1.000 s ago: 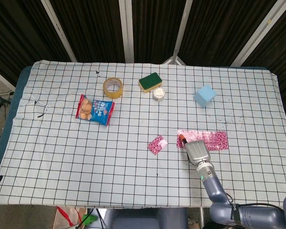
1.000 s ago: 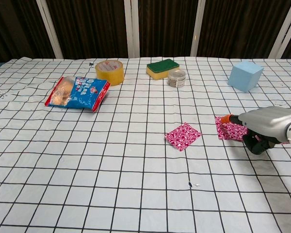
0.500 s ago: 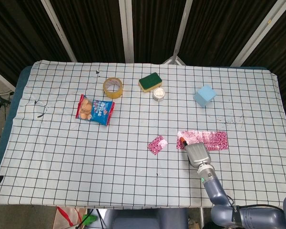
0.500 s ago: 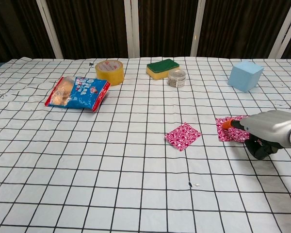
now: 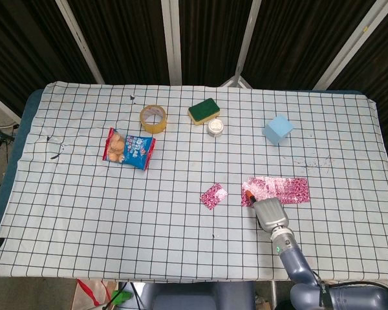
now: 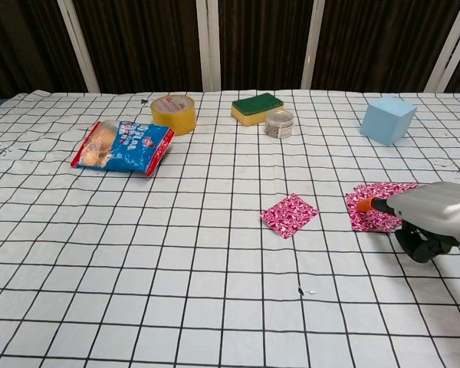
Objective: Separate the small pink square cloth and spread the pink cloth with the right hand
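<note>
One second on, the right hand (image 5: 268,211) has slid toward the lower right, orange fingertip (image 6: 366,205) pressing the pink cloth (image 5: 286,189) and dragging its left edge — grip unclear — while the small pink square cloth (image 6: 289,214) sits apart, already separated.

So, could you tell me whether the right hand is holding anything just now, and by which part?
Nothing is visibly gripped: the right hand rests an orange fingertip on the near left edge of the pink cloth; a true pinch cannot be told.
</note>
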`<control>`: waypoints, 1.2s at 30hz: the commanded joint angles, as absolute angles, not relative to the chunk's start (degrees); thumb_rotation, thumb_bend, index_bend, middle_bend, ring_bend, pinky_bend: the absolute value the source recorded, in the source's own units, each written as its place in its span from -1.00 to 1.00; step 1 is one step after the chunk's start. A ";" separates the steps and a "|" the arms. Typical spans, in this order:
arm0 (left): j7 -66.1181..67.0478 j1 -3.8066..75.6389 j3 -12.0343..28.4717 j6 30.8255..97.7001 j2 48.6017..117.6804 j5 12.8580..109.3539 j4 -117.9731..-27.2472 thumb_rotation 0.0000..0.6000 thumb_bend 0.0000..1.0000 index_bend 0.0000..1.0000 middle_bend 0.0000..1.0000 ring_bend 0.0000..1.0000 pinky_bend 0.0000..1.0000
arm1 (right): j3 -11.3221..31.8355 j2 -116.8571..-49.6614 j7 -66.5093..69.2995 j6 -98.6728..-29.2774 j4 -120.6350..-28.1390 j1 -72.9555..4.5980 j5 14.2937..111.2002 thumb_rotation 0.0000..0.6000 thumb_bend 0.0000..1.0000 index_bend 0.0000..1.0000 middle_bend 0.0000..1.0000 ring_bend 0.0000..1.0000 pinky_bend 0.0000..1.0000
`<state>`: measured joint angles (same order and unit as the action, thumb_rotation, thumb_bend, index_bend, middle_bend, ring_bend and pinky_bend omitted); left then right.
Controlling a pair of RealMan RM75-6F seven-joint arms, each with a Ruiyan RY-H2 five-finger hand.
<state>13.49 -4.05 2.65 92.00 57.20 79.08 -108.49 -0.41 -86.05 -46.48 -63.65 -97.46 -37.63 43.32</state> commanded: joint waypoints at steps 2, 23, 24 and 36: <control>13.52 -4.05 2.65 92.02 57.21 79.09 -108.50 1.00 -0.48 -0.70 -1.00 -1.00 -0.80 | -0.94 -85.79 -46.28 -63.97 -97.89 -37.25 43.92 1.00 0.57 -0.78 0.67 0.55 0.08; 12.88 -4.11 2.57 92.05 56.94 79.21 -108.47 1.00 -0.48 -0.70 -1.00 -1.00 -0.80 | -5.92 -85.33 -49.19 -68.18 -102.44 -34.23 48.26 1.00 0.57 -0.78 0.67 0.55 0.07; 12.82 -4.12 2.57 92.05 56.92 79.18 -108.46 1.00 -0.48 -0.70 -1.00 -1.00 -0.80 | -6.17 -85.24 -49.19 -68.35 -102.64 -34.02 48.48 1.00 0.57 -0.78 0.67 0.55 0.08; 13.32 -3.92 2.43 91.77 57.07 79.40 -108.54 1.00 -0.48 -0.70 -1.00 -1.00 -0.80 | -9.61 -83.05 -48.33 -70.68 -106.71 -31.06 53.30 1.00 0.57 -0.77 0.67 0.55 0.08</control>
